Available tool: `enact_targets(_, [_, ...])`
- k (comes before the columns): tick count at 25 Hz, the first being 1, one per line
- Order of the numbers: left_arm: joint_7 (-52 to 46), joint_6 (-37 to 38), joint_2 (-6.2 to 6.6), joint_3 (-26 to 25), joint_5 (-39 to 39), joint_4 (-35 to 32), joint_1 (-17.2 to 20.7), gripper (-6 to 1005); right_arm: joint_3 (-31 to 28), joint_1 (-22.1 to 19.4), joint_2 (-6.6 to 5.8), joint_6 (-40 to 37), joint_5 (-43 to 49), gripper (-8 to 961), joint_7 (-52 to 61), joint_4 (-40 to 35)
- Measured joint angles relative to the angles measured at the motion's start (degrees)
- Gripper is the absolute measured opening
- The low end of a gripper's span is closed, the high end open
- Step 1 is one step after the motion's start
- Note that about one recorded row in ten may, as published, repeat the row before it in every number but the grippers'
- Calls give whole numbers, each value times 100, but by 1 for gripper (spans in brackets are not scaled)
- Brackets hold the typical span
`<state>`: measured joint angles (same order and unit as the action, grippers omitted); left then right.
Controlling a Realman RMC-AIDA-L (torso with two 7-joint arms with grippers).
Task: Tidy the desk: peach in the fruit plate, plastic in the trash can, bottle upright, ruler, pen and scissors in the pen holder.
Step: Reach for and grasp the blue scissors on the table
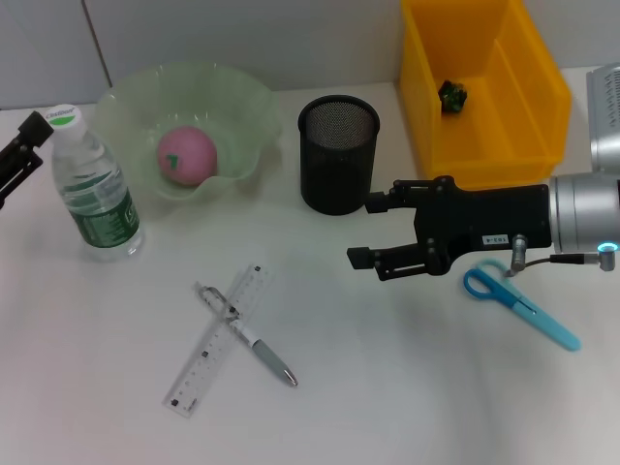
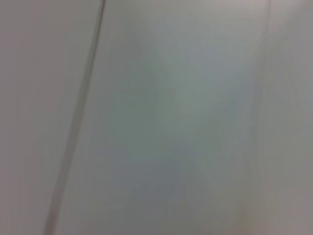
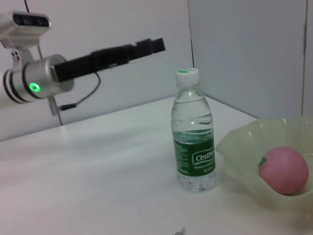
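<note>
Head view: we see the desk point(image 1: 407, 387) from above, with both arms at its edges.
Right gripper: our right gripper point(image 1: 373, 232) hangs over the desk right of centre, just in front of the pen holder point(image 1: 337, 153); its two fingers stand apart with nothing between them.
Left gripper: our left gripper point(image 1: 27, 140) sits at the far left edge, just left of the bottle's cap; in the right wrist view it point(image 3: 146, 46) shows high above the desk, left of the bottle, and we cannot tell how its claw stands.
Left wrist view: only a pale blurred surface, probably wall; we read nothing from it.
Bottle: the bottle point(image 1: 94, 184) stands upright at the far left, just beside the fruit plate; the right wrist view confirms it point(image 3: 193, 139) upright on the desk.
Peach: the peach point(image 1: 186, 155) lies inside the fruit plate point(image 1: 247, 102), at the far left centre.
Pen holder: upright, between the fruit plate and the trash can; its inside looks dark and we cannot make out contents.
Trash can: the trash can point(image 1: 523, 58) is at the far right, with a small dark scrap point(image 1: 451, 95) on its floor.
Ruler: the ruler point(image 1: 217, 339) lies flat and slanted at near centre-left.
Pen: the pen point(image 1: 247, 336) lies crossed with the ruler, touching it.
Scissors: the scissors point(image 1: 518, 302) lie flat at the right, near side of our right arm.
</note>
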<state>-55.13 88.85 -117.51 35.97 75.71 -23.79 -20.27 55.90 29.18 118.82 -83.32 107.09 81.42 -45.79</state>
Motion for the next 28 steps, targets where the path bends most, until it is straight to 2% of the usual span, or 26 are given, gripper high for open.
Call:
enact_targets(3, [-863,536,166,557,168,-532,248,809,0,18,-3,-1,3,817,8,0])
enact_targets(4, [-863,536,166,557,168,-532,248,809,0,24,-6,-1,5,817,10,0])
enact_targets(5, [-1211,796,248,833,302,-748,319,809,0,24,-6,-1,5,817,10,0])
enact_targets(7, [-1519,1067,289,1117,642,-1031,347,809,0,25,-7,-1,6,816,14,0])
enact_targets(9, [-1643,1129,261,1193,871,-1176,342,809,0,26,-8,-1,8,816,18,0])
enact_targets(15, [-1765,1123,15,1231,1961,-1464,157,808,0,26,-10,-14,25,816,82,-12])
enact_targets(20, [-1748,1000,-57,1237,2677,-1477,-22,808,-4,7,-10,-106,102,816,356,-144])
enact_targets(23, [-1673,944,-59,1254,2899,-1474,-52,808,20,-20,4,-256,443,816,1036,-638])
enact_targets(28, [-1538,933,-62,1389,3066,-1493,-70,808,500,11,24,-480,1640,817,3323,-2039])
